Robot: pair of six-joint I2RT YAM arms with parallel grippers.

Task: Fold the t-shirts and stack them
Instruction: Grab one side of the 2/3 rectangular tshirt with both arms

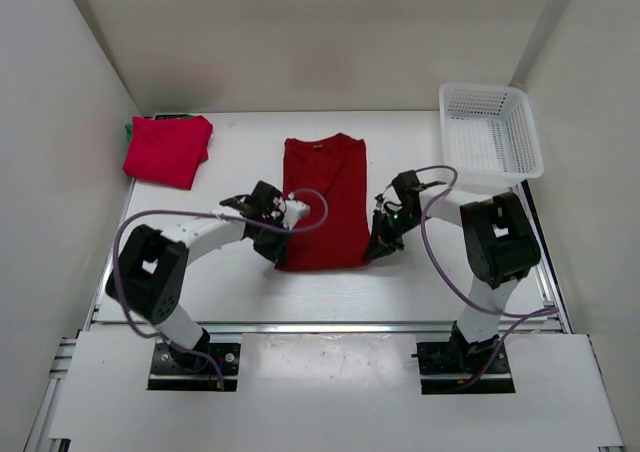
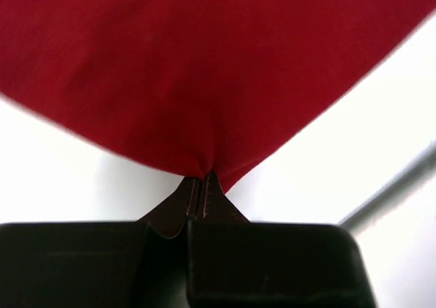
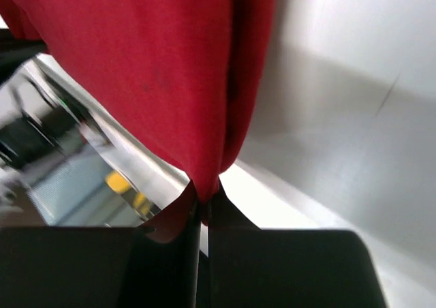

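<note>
A red t-shirt [image 1: 325, 197] lies in a long narrow fold in the middle of the table, collar at the far end. My left gripper [image 1: 277, 252] is shut on its near left corner, and red cloth [image 2: 204, 69] bunches into the closed tips [image 2: 200, 182]. My right gripper [image 1: 372, 255] is shut on the near right corner, with the shirt [image 3: 163, 69] pinched between its jaws [image 3: 206, 197]. A second red t-shirt [image 1: 167, 149] sits folded at the far left on top of a green t-shirt [image 1: 129, 130], of which only an edge shows.
A white mesh basket [image 1: 491, 135] stands at the far right corner of the table. White walls close in the far and side edges. Both arms' cables loop over the table beside the shirt.
</note>
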